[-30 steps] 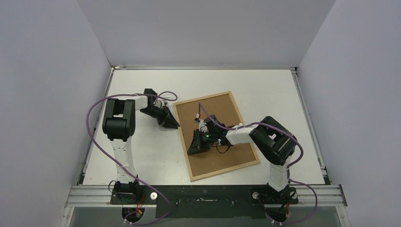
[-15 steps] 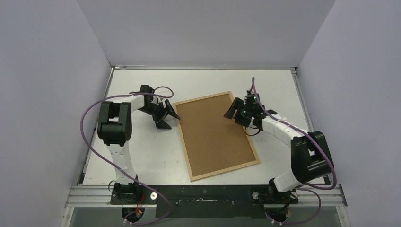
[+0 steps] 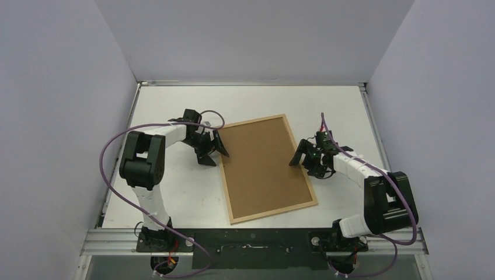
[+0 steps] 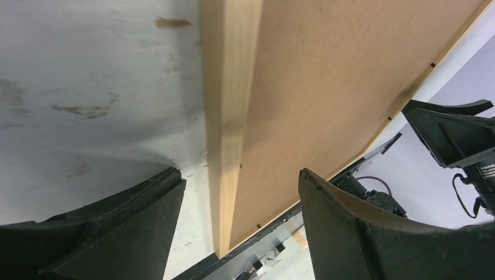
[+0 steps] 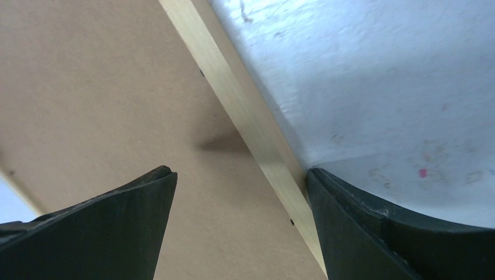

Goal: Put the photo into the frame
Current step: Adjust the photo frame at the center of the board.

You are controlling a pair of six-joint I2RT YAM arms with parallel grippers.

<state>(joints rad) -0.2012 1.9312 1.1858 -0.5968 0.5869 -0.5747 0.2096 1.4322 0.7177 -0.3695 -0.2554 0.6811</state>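
The frame (image 3: 265, 169) lies on the table with its plain brown back board up, ringed by a thin light-wood rim. My left gripper (image 3: 215, 153) is open at the frame's upper left edge. In the left wrist view the wooden rim (image 4: 225, 116) runs between the fingers of the left gripper (image 4: 242, 181) without being clamped. My right gripper (image 3: 303, 160) is open at the frame's right edge, and the rim (image 5: 245, 116) passes between the fingers of the right gripper (image 5: 239, 175). The photo is hidden.
The white table (image 3: 350, 111) is enclosed by grey walls on three sides. A metal rail (image 3: 251, 239) with both arm bases runs along the near edge. Purple cables loop from each arm.
The right gripper left the frame's left edge, swung out to the frame's right edge and opened. The left gripper opened and now straddles the left edge. The frame shifted slightly.
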